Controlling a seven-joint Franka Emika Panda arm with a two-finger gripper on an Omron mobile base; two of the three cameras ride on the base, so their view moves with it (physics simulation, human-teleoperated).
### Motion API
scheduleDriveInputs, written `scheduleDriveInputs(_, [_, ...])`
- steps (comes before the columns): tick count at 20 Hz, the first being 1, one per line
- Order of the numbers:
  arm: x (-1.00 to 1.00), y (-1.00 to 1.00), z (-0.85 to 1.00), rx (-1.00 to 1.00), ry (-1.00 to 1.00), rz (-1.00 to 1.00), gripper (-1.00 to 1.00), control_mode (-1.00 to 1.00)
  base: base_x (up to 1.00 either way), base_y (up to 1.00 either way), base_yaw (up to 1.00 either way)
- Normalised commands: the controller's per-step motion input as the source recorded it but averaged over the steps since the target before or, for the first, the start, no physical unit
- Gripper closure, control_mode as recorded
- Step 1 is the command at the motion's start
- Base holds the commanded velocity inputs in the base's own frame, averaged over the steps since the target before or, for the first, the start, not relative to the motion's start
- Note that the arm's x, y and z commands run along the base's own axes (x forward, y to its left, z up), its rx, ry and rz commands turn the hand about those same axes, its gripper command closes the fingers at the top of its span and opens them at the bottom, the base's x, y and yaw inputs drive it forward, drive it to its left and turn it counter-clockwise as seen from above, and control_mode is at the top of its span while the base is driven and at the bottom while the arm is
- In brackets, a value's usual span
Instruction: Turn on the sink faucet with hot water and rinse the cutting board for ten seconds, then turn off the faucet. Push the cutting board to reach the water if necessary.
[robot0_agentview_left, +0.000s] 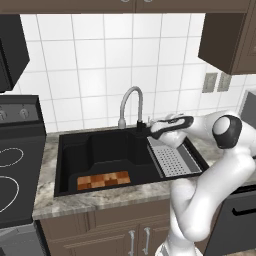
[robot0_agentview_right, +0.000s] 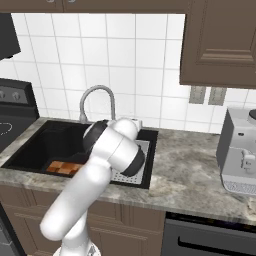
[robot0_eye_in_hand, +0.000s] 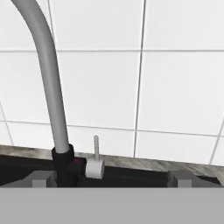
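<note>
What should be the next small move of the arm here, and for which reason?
Probably ease the open pincer forward until its tips flank the small upright lever at the base of the faucet. The hand view looks straight at that lever, no water runs from the spout, and the cutting board lies dry in the sink. So the faucet must be turned on first.

Even, bright rendered light; shadows seemingly faint.

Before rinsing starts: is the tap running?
Off: no stream falls from the tap into the sink.
</note>
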Motion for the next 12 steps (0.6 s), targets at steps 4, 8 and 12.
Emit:
scheduleDriveInputs(4, [0.08, 0.0, -0.19, 0.0, 0.0, 0.0, -1.0, -1.0, 0.0, 0.0, 0.0])
scheduleDriveInputs(8, [0.07, 0.0, -0.13, 0.0, 0.0, 0.0, -1.0, -1.0, 0.0, 0.0, 0.0])
scheduleDriveInputs(12, [0.12, 0.0, -0.04, 0.0, 0.01, 0.0, -1.0, -1.0, 0.0, 0.0, 0.0])
